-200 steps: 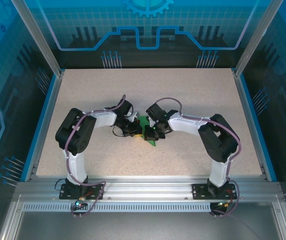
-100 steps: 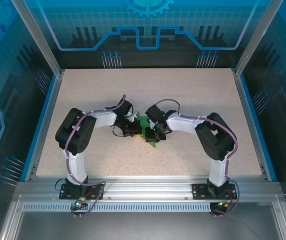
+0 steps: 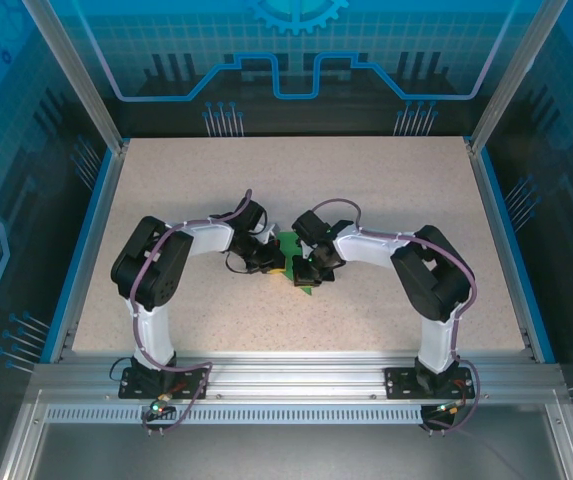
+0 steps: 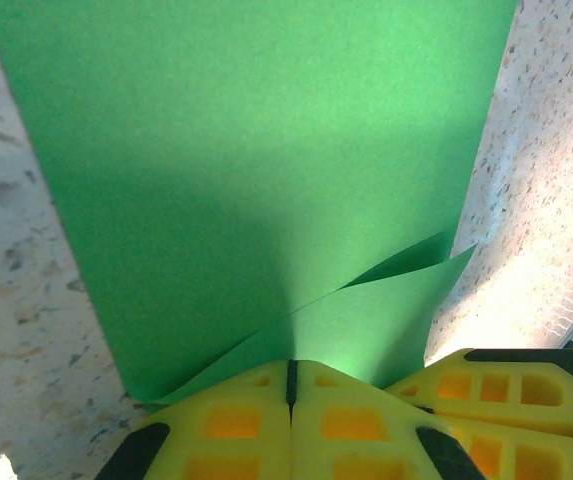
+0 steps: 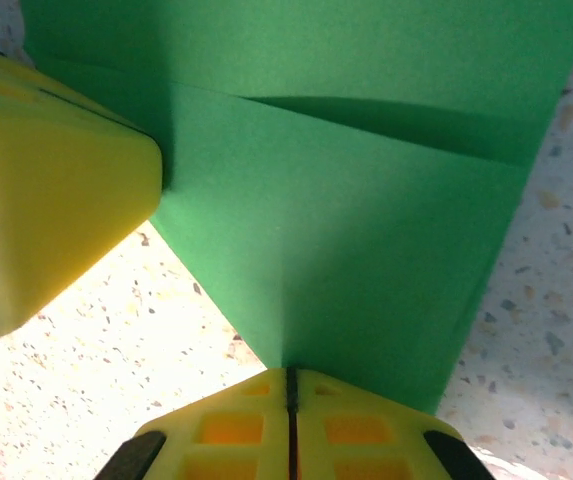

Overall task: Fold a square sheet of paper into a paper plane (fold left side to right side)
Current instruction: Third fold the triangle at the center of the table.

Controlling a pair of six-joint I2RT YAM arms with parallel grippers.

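Right arm's elbow is shifting toward middle of table (image 3: 386, 180). Square sheet of paper (image 3: 288, 243) is lying there, part-folded. Left gripper (image 4: 290, 372) and right gripper (image 5: 290, 380) are both pinching its edge, jaws pressed together. Risk: opposing pulls tearing sheet, or layers slipping and skewing crease.

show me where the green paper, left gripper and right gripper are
green paper (image 4: 266, 170): left wrist view, middle of its flat face
left gripper (image 4: 291, 368): left wrist view, seam between its closed fingertips
right gripper (image 5: 291, 378): right wrist view, seam between its closed fingertips
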